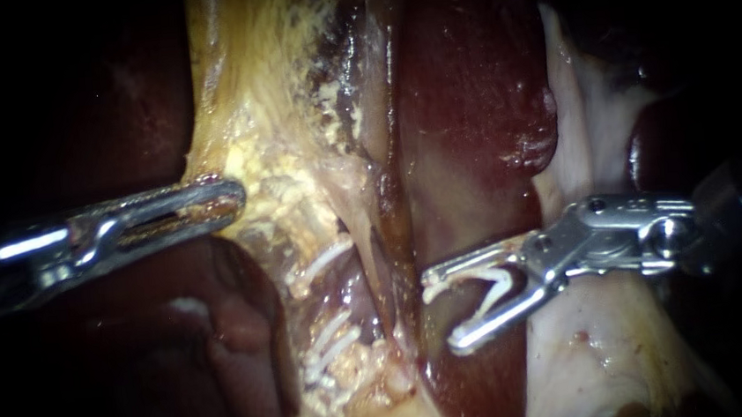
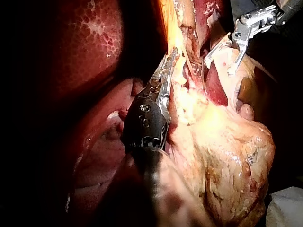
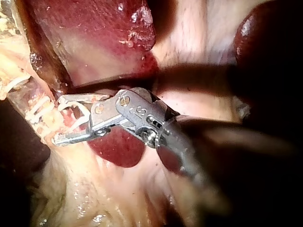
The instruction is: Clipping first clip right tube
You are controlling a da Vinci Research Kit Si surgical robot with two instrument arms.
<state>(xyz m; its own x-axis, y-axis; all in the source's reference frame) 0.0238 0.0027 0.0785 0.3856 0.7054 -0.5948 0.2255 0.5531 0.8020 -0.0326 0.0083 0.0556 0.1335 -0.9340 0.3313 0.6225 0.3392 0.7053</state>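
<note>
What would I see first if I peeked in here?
The right instrument, at the right: its shiny jaws stand wide, holding a white clip. Opposite, the left instrument grips yellow tissue, and between the two, other clips sit across a pink tube.

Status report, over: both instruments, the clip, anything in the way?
Left instrument shut on yellow tissue. Right instrument holds an open white clip, not yet on anything. Liver behind its jaws, path ahead looks clear.

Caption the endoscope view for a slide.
Left instrument grips tissue; right instrument holds a clip near the tubes.
</note>
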